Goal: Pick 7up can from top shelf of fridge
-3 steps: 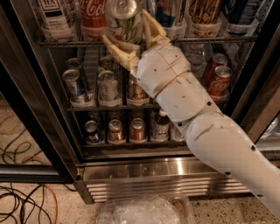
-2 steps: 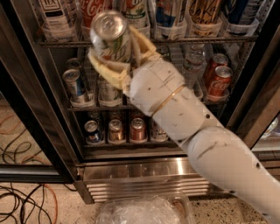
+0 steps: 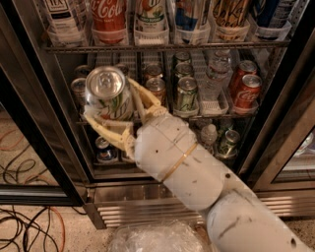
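White green-lettered 7up can [image 3: 105, 91], silver lid, clamped in cream two-finger gripper [image 3: 111, 109] before the middle rack [image 3: 212, 116] of the stainless-steel fridge [image 3: 142, 195]; grey wire top shelf [image 3: 167, 47] clear trays [image 3: 151, 37] hold a red Coca-Cola can [image 3: 108, 15].

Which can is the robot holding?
The white can with green lettering and silver lid, gripped in the cream two-finger gripper in front of the fridge; other cans sit on racks.

The white-and-green 7up can [image 3: 108, 96] (shiny lid facing the camera) sits tilted in the gripper [image 3: 114, 109], in front of the fridge [image 3: 275, 113], below the top shelf [image 3: 167, 47].
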{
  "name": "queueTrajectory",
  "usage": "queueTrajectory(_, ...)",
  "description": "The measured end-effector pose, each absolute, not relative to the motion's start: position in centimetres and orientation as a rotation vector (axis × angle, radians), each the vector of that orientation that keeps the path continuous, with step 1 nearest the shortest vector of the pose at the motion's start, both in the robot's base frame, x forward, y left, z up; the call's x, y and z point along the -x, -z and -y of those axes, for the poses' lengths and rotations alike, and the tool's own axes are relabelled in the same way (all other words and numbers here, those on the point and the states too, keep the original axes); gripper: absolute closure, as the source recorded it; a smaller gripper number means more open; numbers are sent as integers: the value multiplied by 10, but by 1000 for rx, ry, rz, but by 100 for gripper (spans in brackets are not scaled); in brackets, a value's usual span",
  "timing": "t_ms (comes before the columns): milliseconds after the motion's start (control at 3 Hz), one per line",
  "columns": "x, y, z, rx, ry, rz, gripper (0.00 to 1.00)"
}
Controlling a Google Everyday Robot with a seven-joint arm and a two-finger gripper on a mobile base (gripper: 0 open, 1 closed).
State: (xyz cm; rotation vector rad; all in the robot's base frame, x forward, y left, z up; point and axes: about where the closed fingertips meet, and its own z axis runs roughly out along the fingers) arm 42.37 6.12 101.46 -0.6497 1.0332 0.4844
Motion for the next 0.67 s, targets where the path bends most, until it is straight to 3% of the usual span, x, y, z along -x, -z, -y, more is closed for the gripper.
queueTrajectory(667, -397, -994, -56, 658, -492, -1096, 100)
